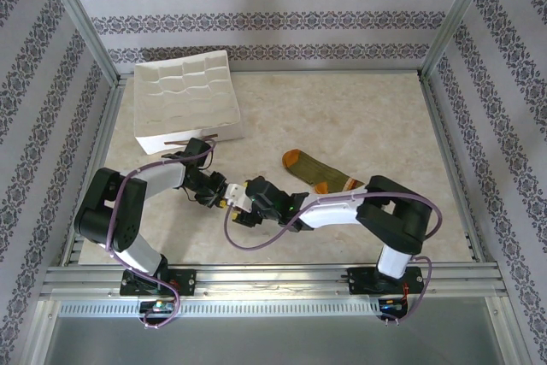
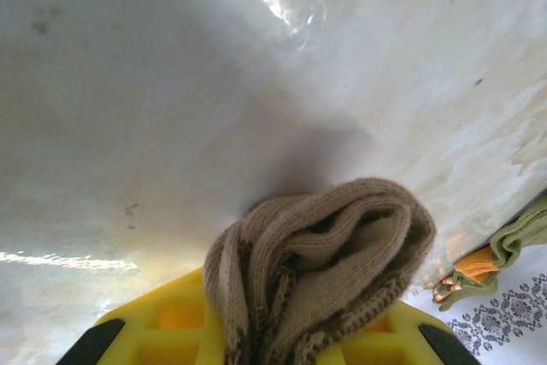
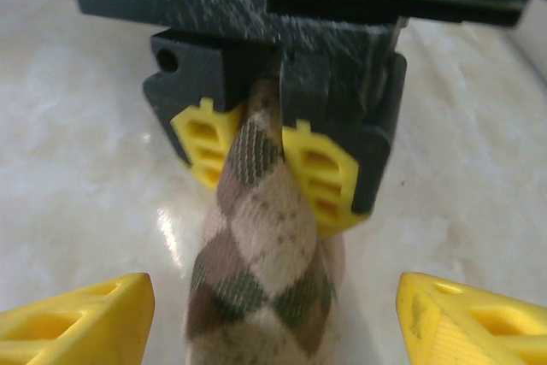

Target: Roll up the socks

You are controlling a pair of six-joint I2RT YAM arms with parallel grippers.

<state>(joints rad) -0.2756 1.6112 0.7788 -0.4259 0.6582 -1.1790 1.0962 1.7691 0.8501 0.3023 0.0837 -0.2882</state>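
1. Left jaws are pinched narrow on the argyle sock point(image 3: 256, 254). Their yellow fingers point(image 3: 203, 138) squeeze one end of it into a bunched wad, and in the left wrist view the folds spill forward over them.
2. Right jaws stand wide, one finger on either side of the same sock with a gap on each side (so nothing is gripped there).
3. This sock stretches between the two arm ends, close to the near edge of the worktop point(image 1: 359, 117) and a little left of its middle. I cannot tell whether its underside rests on the surface.
4. An olive green sock point(image 1: 318, 175) lies flat between the worktop's middle and its right edge. Its orange toe points left, its cuff end runs under the right arm, and it is not yet rolled.
5. At the far left corner, well apart from both socks, sits the white tray point(image 1: 186, 96).
6. Handling, as I judge it:
   - The knit is light, soft and limp, and it is not fragile.
   - It will sag under its own weight, and a roll will likely loosen once let go.
   - The ribbed surface should grip the pads rather than slide.
7. Best hold, in my view, is across the sock's full width and through all the layers, near the free end. Pinching a single layer would only drag it out of the bundle.
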